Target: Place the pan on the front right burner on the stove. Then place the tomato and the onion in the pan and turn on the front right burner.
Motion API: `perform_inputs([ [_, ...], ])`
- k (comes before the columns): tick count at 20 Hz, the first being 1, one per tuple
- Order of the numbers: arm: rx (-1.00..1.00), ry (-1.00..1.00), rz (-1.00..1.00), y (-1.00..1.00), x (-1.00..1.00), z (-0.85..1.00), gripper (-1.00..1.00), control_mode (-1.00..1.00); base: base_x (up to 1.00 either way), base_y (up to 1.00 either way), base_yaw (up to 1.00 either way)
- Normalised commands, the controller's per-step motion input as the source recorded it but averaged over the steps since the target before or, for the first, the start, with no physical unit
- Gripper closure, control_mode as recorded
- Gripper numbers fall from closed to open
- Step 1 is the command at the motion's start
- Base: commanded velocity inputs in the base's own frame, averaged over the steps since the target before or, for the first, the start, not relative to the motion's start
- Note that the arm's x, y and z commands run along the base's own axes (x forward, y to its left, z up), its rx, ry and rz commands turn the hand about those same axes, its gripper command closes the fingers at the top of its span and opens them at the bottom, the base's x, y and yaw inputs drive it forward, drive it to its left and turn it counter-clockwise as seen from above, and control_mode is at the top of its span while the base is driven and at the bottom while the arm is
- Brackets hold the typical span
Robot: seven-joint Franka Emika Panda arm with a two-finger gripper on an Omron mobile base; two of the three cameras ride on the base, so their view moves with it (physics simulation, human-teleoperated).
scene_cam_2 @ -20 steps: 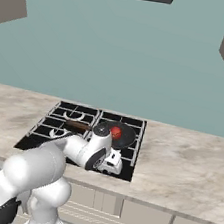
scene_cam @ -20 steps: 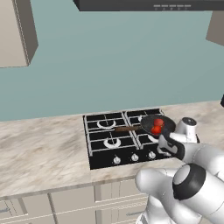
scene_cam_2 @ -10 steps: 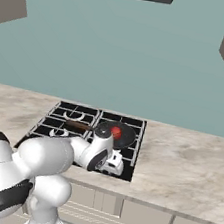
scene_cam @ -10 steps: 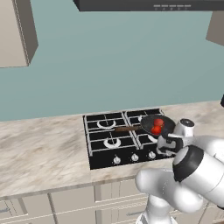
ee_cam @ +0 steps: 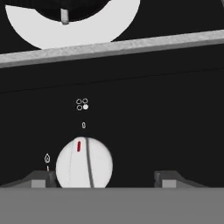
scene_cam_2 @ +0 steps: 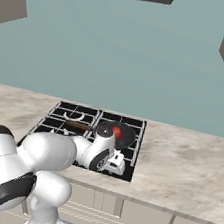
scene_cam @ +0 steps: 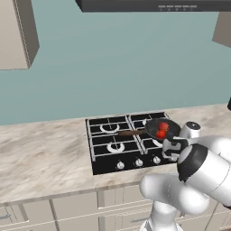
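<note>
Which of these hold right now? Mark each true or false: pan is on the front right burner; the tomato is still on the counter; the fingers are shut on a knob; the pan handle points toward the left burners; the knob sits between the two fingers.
1. The pan is on the front right burner. True.
2. The tomato lies on the counter. False: red produce sits inside the pan.
3. The fingers are shut on a knob. False: in the hand view they stand apart on either side of the knob, not clamped on it.
4. The pan's handle points toward the left burners. True.
5. The knob sits between the two fingers. True, nearer the left one in the hand view.
</note>
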Motion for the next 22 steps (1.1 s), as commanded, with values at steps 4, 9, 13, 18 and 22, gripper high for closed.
perform_inputs([
  [4, -0.04, 0.00, 0.02, 0.18, 0.00, -0.23, 1.00, -1.00, 0.00, 0.00, 0.00],
  [9, -0.01, 0.00, 0.04, 0.01, -0.08, -0.04, 1.00, -1.00, 0.00, 0.00, 0.00],
  [13, 0.00, 0.00, 0.07, 0.01, -0.01, -0.01, 1.00, -1.00, 0.00, 0.00, 0.00],
  [18, 0.02, 0.00, 0.26, 0.00, 0.00, -0.07, 1.00, -1.00, 0.00, 0.00, 0.00],
  [22, 0.05, 0.00, 0.38, 0.00, 0.04, -0.16, 1.00, -1.00, 0.00, 0.00, 0.00],
])
